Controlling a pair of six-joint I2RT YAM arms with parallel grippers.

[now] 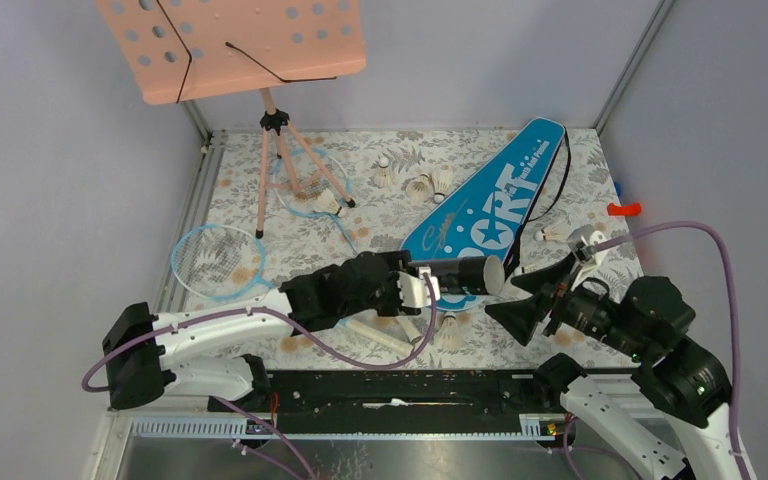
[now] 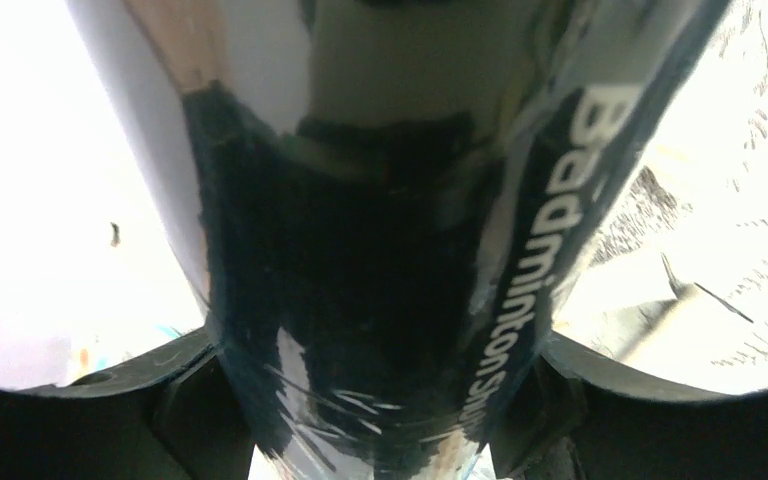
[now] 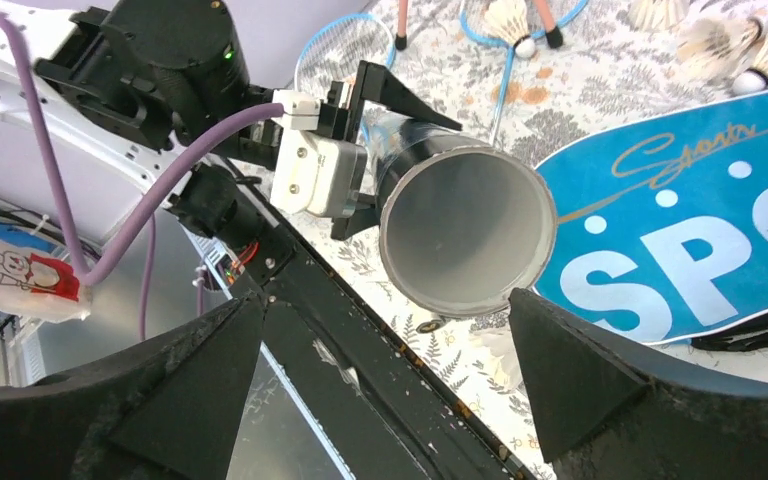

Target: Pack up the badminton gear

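My left gripper (image 1: 412, 284) is shut on the dark tube (image 1: 465, 273) and holds it level above the table, its open mouth (image 3: 465, 235) facing right. The tube fills the left wrist view (image 2: 380, 250), with a finger (image 2: 110, 400) on each side of it. My right gripper (image 1: 508, 297) stands open just off the tube's mouth with nothing between its fingers (image 3: 580, 370). The blue "SPORT" bag (image 1: 490, 215) lies flat behind. Two light-blue rackets (image 1: 218, 262) (image 1: 310, 185) lie at the left. Shuttlecocks (image 1: 420, 187) are scattered about, one (image 1: 445, 330) below the tube.
A pink perforated music stand (image 1: 230, 45) on a tripod stands at the back left, its legs over one racket. A red object (image 1: 623, 209) lies at the right edge. A black rail (image 1: 410, 390) runs along the near edge. Grey walls close in three sides.
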